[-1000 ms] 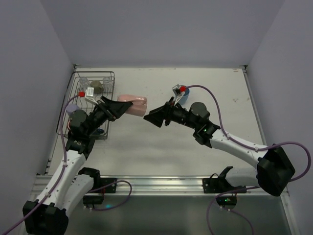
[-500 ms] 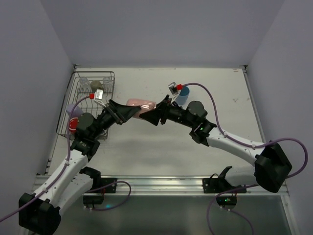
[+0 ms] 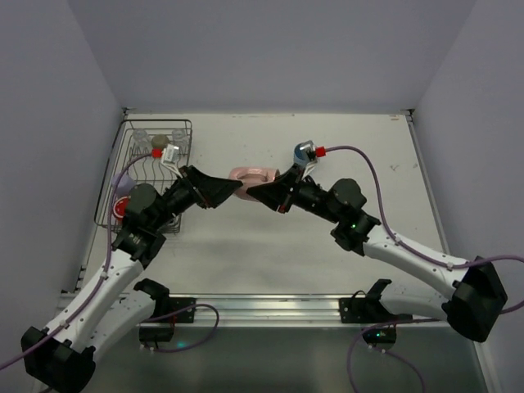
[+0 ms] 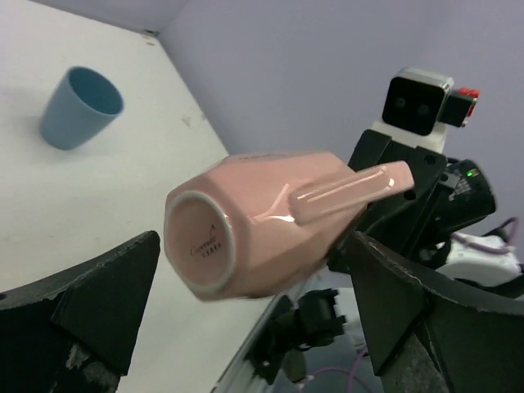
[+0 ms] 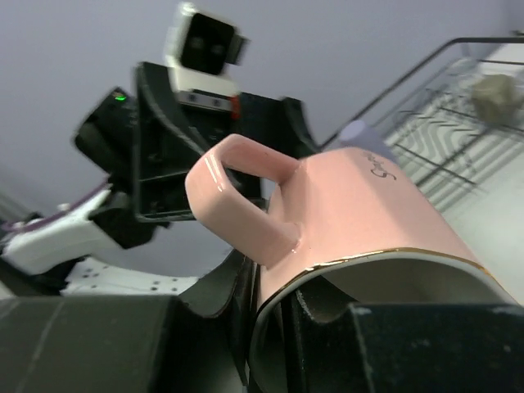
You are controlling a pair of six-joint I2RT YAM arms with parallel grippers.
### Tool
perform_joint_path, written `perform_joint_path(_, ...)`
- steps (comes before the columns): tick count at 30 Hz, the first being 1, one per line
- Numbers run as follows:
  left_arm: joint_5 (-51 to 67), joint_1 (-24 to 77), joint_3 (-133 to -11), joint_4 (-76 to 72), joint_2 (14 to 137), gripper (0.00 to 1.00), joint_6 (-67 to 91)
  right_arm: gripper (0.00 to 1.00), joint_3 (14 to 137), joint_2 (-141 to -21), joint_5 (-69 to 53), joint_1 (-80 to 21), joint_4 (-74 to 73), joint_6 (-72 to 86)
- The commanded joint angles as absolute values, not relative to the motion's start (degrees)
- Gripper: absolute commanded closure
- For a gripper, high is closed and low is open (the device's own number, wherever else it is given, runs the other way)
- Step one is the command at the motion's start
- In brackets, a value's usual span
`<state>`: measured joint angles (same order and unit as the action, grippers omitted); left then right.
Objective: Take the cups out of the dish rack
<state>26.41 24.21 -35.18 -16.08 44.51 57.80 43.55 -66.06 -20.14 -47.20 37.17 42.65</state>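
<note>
While more cups wait in the dish rack (image 3: 150, 168) at the upper left of the top view, one cup is out in the air. Just right of the rack is the left gripper (image 3: 232, 188). Its jaws are spread wide, one on each side of the pink mug (image 3: 255, 173). In its own wrist view they do not seem to touch it. The mug lies on its side near the middle of the top view, above the table (image 3: 270, 262), with its bottom toward the left arm. On its right, the right gripper (image 3: 256, 192) is pinching the mug by the rim, so I think that arm alone is holding it. Farther right, a blue cup (image 3: 302, 152) sits on the table.

A grip on just the rim is a small grip. The mug could tip or slip out and crack on the table. And if either arm moves off crooked, the wide left jaws could bump the mug loose.
</note>
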Motion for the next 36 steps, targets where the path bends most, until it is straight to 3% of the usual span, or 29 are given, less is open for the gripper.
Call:
perform_joint_path(1, 24.79, 23.91, -41.13, -2.83, 41.49, 0.0, 42.29, 1.0, 44.99, -61.09, -10.73, -45.97, 27.89, 35.43)
perform_joint_path(7, 23.65, 23.91, -43.59, 10.0, 37.54, 0.0, 32.18, 1.0, 52.27, -58.45, -9.23, -40.09, 6.72, 30.59)
perform_joint_path(11, 21.71, 23.91, -42.46, 17.74, 34.55, 0.0, 25.5, 1.0, 59.93, -59.85, -8.53, -29.92, -12.95, 26.12)
perform_joint_path(17, 17.93, 23.91, -38.85, 23.29, 31.47, 0.0, 18.73, 1.0, 74.69, -69.67, -0.1, -20.23, -32.84, 18.74)
perform_joint_path(26, 19.07, 23.91, -34.1, 20.57, 28.48, 0.0, 17.84, 1.0, 89.55, -89.28, 3.08, -12.14, -39.73, 14.24)
perform_joint_path(36, 18.81, 23.38, -33.22, 19.51, 27.42, 0.0, 18.11, 1.0, 99.93, -109.15, 0.35, -10.28, -41.57, 13.18)
